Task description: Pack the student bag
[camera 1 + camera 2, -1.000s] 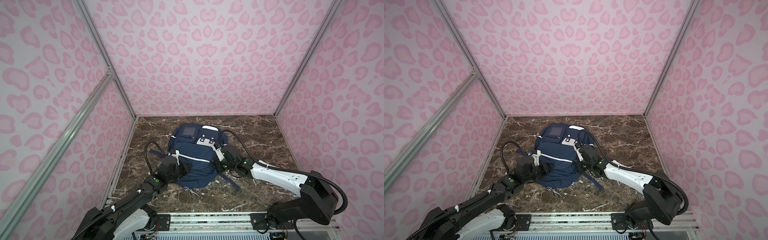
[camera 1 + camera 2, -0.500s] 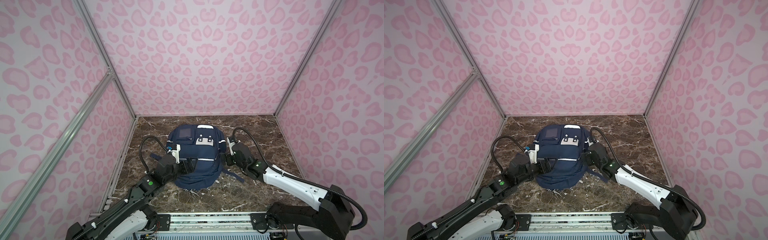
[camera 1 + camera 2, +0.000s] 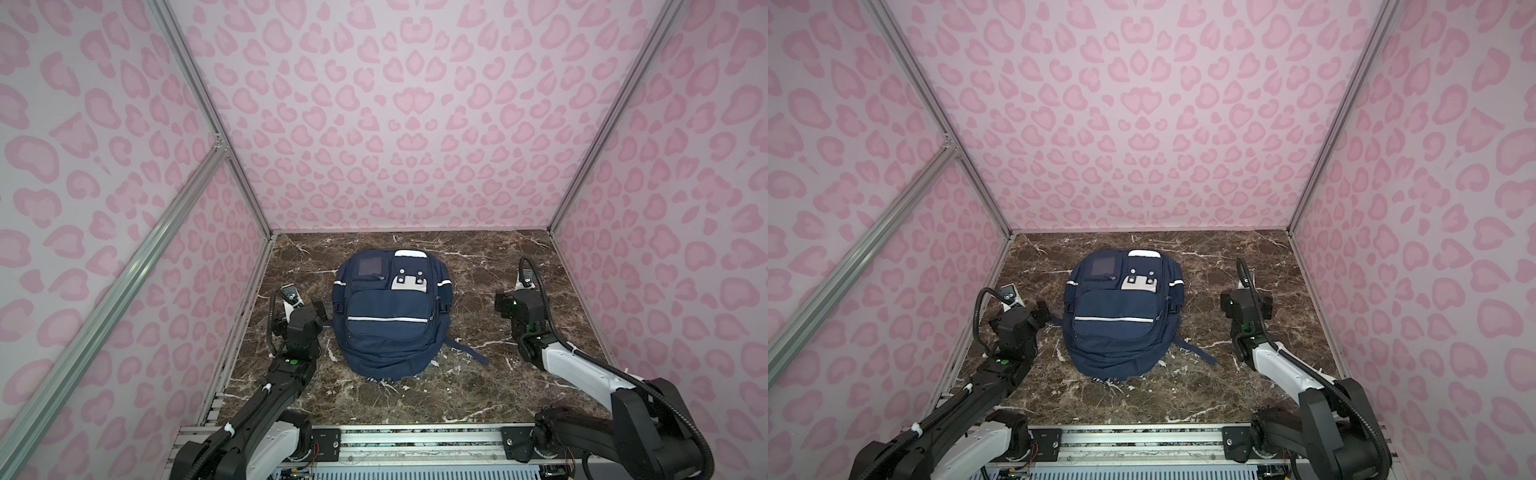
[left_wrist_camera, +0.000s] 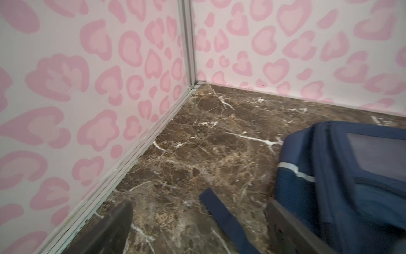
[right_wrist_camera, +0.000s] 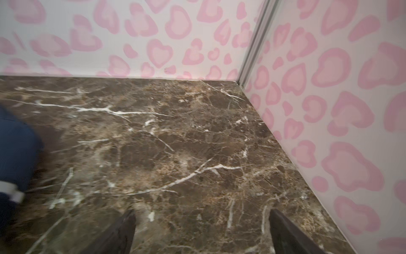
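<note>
Two grippers: both spread wide, neither holding anything.
Left gripper [image 4: 198,203]: jaws parted over the marble tabletop [image 4: 197,143]. A loose strap [image 4: 219,220] lies on the surface between them, not pinched.
Right gripper [image 5: 202,211]: jaws parted over bare tabletop only.
Student bag [image 3: 388,320]: flat on the tabletop, front pockets up and looking closed, between the two grippers.
Bag's long axis: runs straight away from the robot, so each gripper stands off a long side.
Left gripper to bag: just beside the bag's left flank, about level with its middle.
Right gripper to bag: well apart from the bag's right flank.
Nearer arm: the left, as judged. A reach from it would go rightward and be the shorter one.
</note>
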Robot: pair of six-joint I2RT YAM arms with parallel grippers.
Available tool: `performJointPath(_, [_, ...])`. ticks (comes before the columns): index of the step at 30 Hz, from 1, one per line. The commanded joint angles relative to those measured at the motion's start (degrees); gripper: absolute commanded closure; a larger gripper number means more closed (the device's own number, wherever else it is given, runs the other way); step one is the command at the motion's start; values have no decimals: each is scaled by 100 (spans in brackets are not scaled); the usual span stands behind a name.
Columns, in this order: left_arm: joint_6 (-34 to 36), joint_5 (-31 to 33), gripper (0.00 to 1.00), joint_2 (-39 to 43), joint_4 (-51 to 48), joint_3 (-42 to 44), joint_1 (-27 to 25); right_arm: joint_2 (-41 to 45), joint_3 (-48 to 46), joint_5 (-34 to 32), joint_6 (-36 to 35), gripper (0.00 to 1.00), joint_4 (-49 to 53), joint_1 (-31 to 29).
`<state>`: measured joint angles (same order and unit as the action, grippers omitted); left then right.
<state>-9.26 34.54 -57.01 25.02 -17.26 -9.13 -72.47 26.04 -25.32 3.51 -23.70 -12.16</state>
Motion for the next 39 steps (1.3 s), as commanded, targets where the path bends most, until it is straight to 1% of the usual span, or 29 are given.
performJointPath(1, [-168, -785, 17, -478, 1887, 361, 514, -399, -296, 154, -518, 3, -1305, 258])
performJointPath(2, [-254, -840, 17, -653, 1913, 337, 678, -536, -467, 178, -635, 3, -1691, 338])
performJointPath(3, [-189, -907, 16, -863, 1928, 264, 762, -680, -647, 260, -658, 3, -2279, 450])
performJointPath(4, [-77, -978, 13, -1094, 2105, 219, 796, -731, -749, 311, -610, 4, -2586, 533])
performJointPath(6, [122, -1213, 11, -1706, 2639, 147, 860, -629, -664, 1189, -199, 3, -2338, 872])
performJointPath(7, [24, -1307, 10, -1965, 2898, 132, 914, -716, -720, 1641, -187, 4, -2596, 1040])
performJointPath(8, [-8, -1541, 9, -2275, 3215, 101, 1017, -877, -722, 1829, -146, 4, -2714, 1127])
performJointPath(10, [125, -1782, 9, -2283, 2702, -144, 996, -1330, -766, 1887, -61, 4, -3153, 1199])
performJointPath(12, [334, -2325, 8, -2620, 3078, -91, 996, -1786, -891, 2086, -236, 2, -4015, 1160])
performJointPath(13, [484, -2661, 9, -2819, 3649, 30, 987, -1588, -753, 2100, -280, 1, -3394, 1129])
performJointPath(14, [605, -2953, 9, -2660, 3259, -3, 998, -1498, -527, 1986, -221, 1, -2794, 1130])
performJointPath(15, [646, -3125, 9, -2723, 3419, 2, 1005, -1633, -578, 1966, -226, 1, -3166, 1133])
performJointPath(16, [710, -3353, 9, -2765, 3245, -110, 1027, -1736, -741, 1954, -243, 1, -3618, 1128])
performJointPath(17, [749, -3423, 9, -2718, 2890, -240, 1037, -1727, -730, 1922, -237, 1, -3596, 1134])
performJointPath(18, [668, -3541, 2, -2808, 3227, -163, 1113, -1632, -662, 1929, -240, 1, -3301, 1122])
performJointPath(19, [695, -3594, 2, -2725, 2922, -227, 1141, -1539, -556, 1920, -229, 1, -2931, 1121])
performJointPath(20, [684, -3595, 2, -2772, 3143, -176, 1142, -1542, -587, 1933, -239, 1, -3010, 1120])
performJointPath(21, [688, -3586, 2, -2753, 2992, -205, 1141, -1624, -617, 1922, -233, 1, -3204, 1120])
performJointPath(22, [695, -3573, 2, -2756, 3080, -188, 1133, -1634, -665, 1942, -240, 1, -3320, 1120])
performJointPath(26, [684, -3570, 2, -2723, 3045, -181, 1137, -1553, -567, 1986, -259, 1, -2966, 1118])
performJointPath(30, [680, -3551, 2, -2736, 3017, -199, 1134, -1596, -476, 1957, -237, 1, -2842, 1120])
performJointPath(32, [680, -3551, 2, -2734, 3018, -198, 1135, -1553, -586, 1972, -244, 1, -3029, 1122])
performJointPath(39, [687, -3551, 2, -2734, 3018, -190, 1135, -1526, -604, 2043, -332, 1, -3046, 1103])
